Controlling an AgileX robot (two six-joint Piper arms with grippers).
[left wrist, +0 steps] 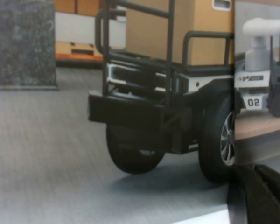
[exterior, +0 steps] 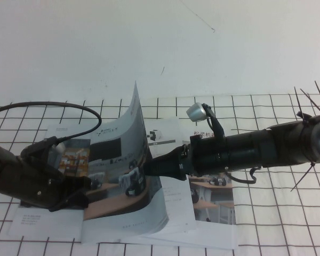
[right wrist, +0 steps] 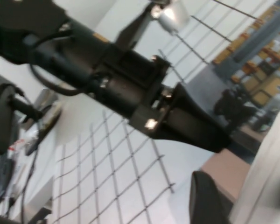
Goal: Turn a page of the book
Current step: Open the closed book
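The book (exterior: 173, 213) lies open on the table in the high view, its white inner leaf showing. The page (exterior: 129, 144), with the classroom photo on its face, stands lifted almost upright and leans left. My right gripper (exterior: 144, 172) reaches in from the right at the page's lower part. In the right wrist view the page's pale edge (right wrist: 266, 163) runs between the jaws of the right gripper (right wrist: 245, 200). One dark finger (right wrist: 205, 200) stands clear of it, so the gripper is open. My left gripper (exterior: 69, 194) rests low at the left on the book's left page.
The warehouse-photo left page lies under the left gripper (left wrist: 263, 196) and fills the left wrist view (left wrist: 84, 140). A brochure (exterior: 218, 197) lies under the right arm. A black-grid white cloth (exterior: 266, 122) covers the table. A black cable (exterior: 42, 105) loops at the far left.
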